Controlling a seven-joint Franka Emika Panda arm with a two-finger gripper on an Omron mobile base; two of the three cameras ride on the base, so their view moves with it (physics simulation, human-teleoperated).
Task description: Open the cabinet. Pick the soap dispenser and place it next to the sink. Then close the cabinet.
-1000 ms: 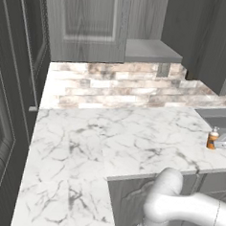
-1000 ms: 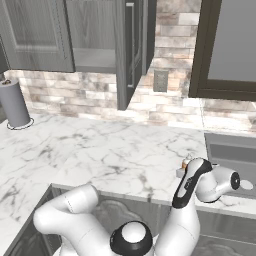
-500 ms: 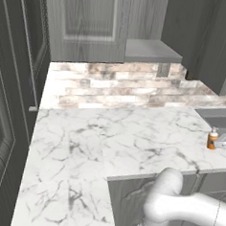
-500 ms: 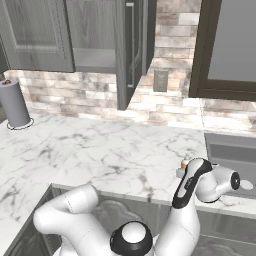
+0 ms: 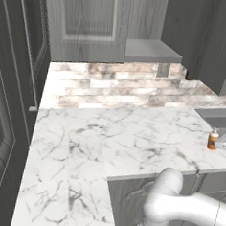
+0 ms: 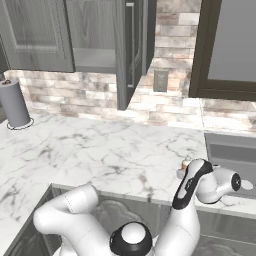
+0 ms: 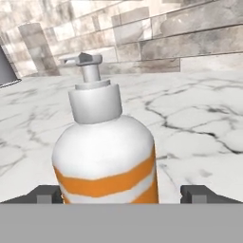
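Observation:
The soap dispenser (image 7: 105,152), an orange-banded bottle with a white pump, stands upright on the marble counter near its front edge, just left of the sink (image 5: 221,118). My gripper (image 7: 121,194) is open. Its fingertips (image 7: 193,193) sit on either side of the bottle's base, with a clear gap on the right. From the left base the bottle (image 5: 212,140) shows beside the gripper (image 5: 218,141) at the far right. From the right base my forearm hides most of the bottle (image 6: 185,162). The cabinet (image 6: 131,50) above the counter has its door swung open, showing a bare grey shelf (image 5: 151,51).
A grey paper-towel roll (image 6: 13,103) stands at the counter's far left. A dark tall cabinet with a long bar handle (image 5: 26,50) flanks the left side. The open cabinet door juts out over the counter. A dark-framed window (image 6: 230,47) sits above the sink (image 6: 234,150).
My fingers have spread off the soap dispenser, which stays standing on the counter by the sink. Arm and base have held still.

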